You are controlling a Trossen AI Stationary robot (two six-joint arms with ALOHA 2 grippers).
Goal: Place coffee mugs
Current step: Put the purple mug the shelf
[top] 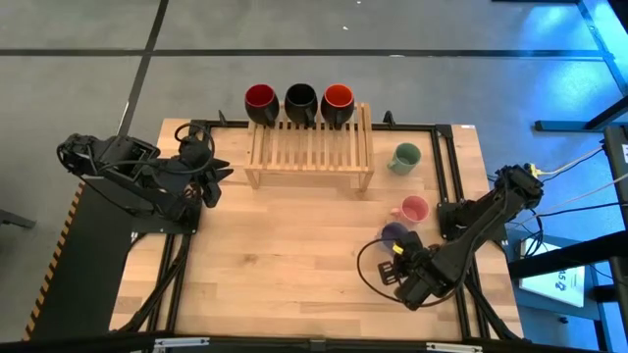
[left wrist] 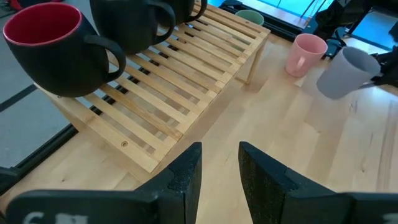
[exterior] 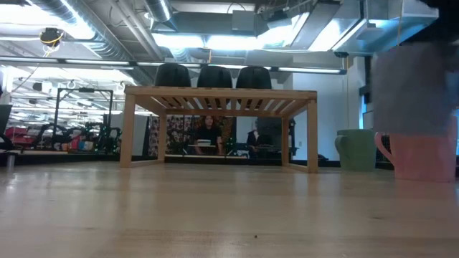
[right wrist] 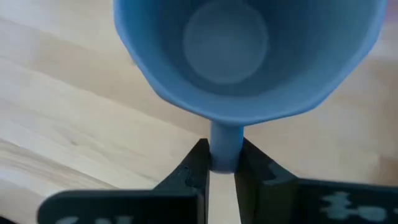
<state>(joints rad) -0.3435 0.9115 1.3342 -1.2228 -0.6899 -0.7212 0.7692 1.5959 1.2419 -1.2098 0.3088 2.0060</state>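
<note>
The dark red mug [top: 260, 98], the black mug [top: 300, 98] and the orange mug [top: 337, 98] stand in a row on the far slats of the wooden rack [top: 309, 147]. The pale green mug [top: 403, 158] and the pink mug [top: 413, 209] stand on their bases on the table, right of the rack. My right gripper [right wrist: 222, 165] is shut on the lavender mug [top: 394, 233], just near of the pink one. My left gripper [left wrist: 221, 174] is open with a narrow gap and hovers off the rack's left end [top: 218, 176]. My right gripper pinches the lavender mug's handle [right wrist: 225, 143] between its two fingers, coming from the table's near right side. The mug is tilted, its mouth [right wrist: 242, 50] turned toward the wrist camera. In the low view it hangs lifted clear of the table [exterior: 416, 86], above the pink mug.
Dark metal rails [top: 446, 167] frame the table along its edges. Bare wood [top: 285, 255] stretches in front of the rack between the two arms. People sit in the room beyond the table [exterior: 208, 132].
</note>
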